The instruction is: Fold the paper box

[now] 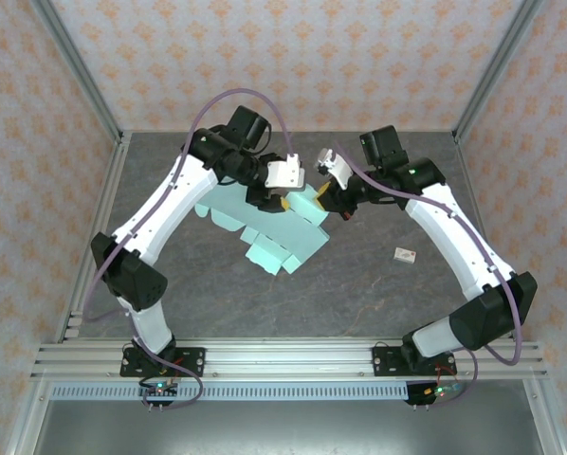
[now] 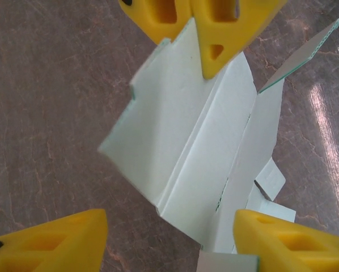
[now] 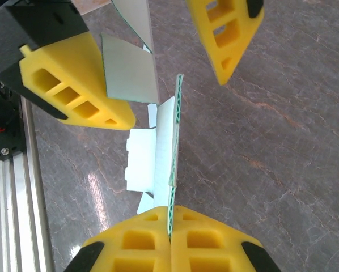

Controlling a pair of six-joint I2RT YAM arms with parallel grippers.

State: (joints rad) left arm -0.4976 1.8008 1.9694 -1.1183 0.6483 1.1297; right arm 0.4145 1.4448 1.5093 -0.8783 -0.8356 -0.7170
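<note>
While the right gripper (image 3: 170,218) pinches one edge of the paper box (image 1: 285,239) mid-table, the left gripper (image 2: 170,220) stands wide astride the sheet, with bare table (image 1: 359,308) around.

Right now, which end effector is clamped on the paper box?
The right end effector: shut on the paper box edge. The left end effector stands open around it.

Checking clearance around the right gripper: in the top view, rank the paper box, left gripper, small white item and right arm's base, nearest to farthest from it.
1. paper box, clamped by the right gripper.
2. left gripper, just to its left.
3. small white item, on the table's right side.
4. right arm's base, at the near edge.
</note>
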